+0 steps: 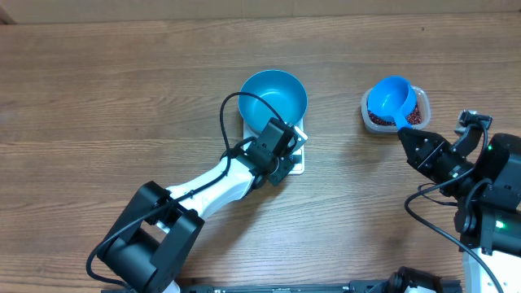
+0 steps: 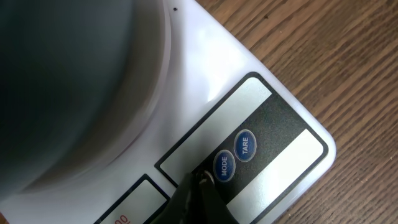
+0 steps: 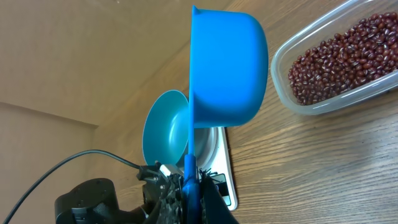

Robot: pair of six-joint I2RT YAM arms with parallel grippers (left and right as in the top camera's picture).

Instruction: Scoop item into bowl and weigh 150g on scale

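The blue bowl [image 1: 273, 96] sits on the white scale [image 1: 298, 165]. My left gripper [image 1: 286, 149] is shut, with its tips [image 2: 200, 180] pressed on the scale's button strip just left of the MODE button [image 2: 224, 166]; TARE [image 2: 245, 146] is beside it. The bowl's underside [image 2: 62, 87] fills the left wrist view's upper left. My right gripper [image 1: 407, 137] is shut on the handle [image 3: 189, 180] of a blue scoop [image 3: 227, 68]. The scoop cup [image 1: 389, 99] hovers over the clear tub [image 1: 421, 101], which holds red-brown beans [image 3: 342, 59]. The scoop holds no beans.
The tub stands to the right of the scale, with bare wooden table [image 1: 122, 98] all around. My left arm [image 1: 203, 191] stretches diagonally from the front edge to the scale. A black cable [image 1: 226, 114] loops beside the bowl.
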